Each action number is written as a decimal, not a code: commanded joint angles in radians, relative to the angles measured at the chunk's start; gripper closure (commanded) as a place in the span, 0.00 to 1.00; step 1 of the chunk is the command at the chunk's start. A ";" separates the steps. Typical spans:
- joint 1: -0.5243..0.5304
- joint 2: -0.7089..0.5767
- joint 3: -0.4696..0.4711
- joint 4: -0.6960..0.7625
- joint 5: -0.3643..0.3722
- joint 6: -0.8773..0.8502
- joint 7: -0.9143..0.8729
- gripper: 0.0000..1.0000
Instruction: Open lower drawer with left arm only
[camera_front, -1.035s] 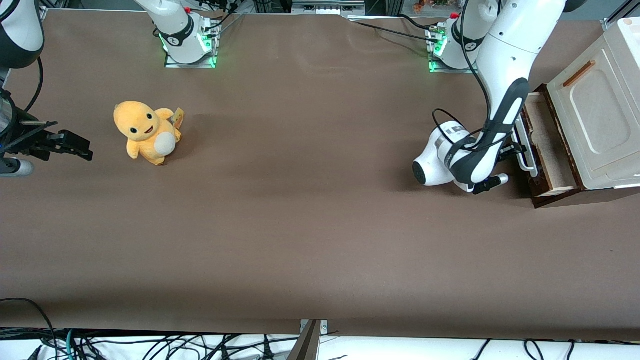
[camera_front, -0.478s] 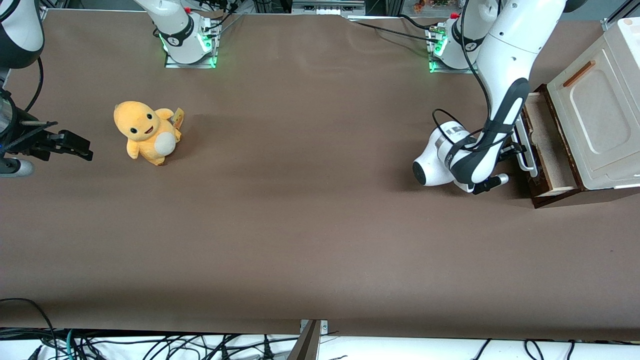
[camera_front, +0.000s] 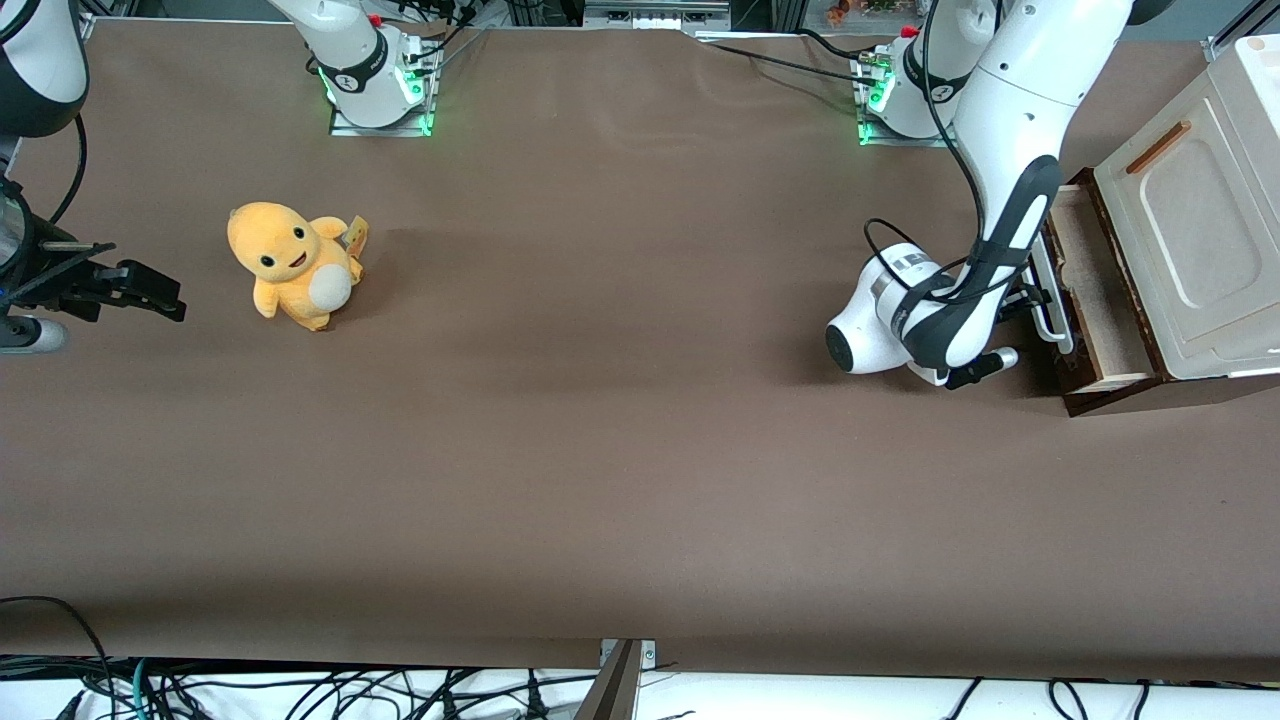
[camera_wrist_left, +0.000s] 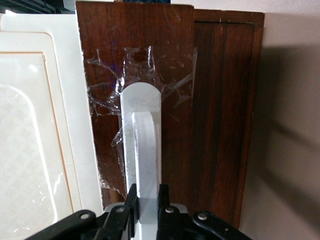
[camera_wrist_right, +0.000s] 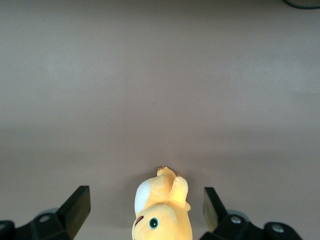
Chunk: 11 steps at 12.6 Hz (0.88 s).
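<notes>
The pull is over — the drawer (camera_front: 1095, 290) stands partly out of its cabinet (camera_front: 1195, 230) at the working arm's end of the table (camera_front: 600, 480), its pale inside showing below the cream panel (camera_front: 1190, 225) in the front view. The left arm (camera_front: 1000, 150) reaches down in front of the drawer, and the gripper (camera_wrist_left: 146, 210) sits at the white handle (camera_wrist_left: 141, 150). In the left wrist view the two black fingers (camera_wrist_left: 131, 205) are closed tight on the handle's bar, one on each side, with no gap to be seen between pad and bar. The dark wooden drawer front (camera_wrist_left: 145, 65) fills that view, with clear tape (camera_wrist_left: 140, 75) stuck over it round the handle's foot. So the grasp is made and the draw itself is done; judged from how little of the inside shows, the drawer is perhaps halfway out, not fully open. The next move calls for opening the fingers to let go of the handle, with no further pull on the drawer. The plush toy (camera_front: 292, 263) lies well apart, toward the parked arm's end, and plays no part.
</notes>
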 joint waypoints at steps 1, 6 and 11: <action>-0.007 -0.005 -0.002 0.018 -0.041 -0.024 0.009 0.87; -0.007 -0.002 -0.004 0.035 -0.043 -0.024 0.009 0.87; -0.005 0.003 -0.002 0.038 -0.049 -0.024 0.008 0.87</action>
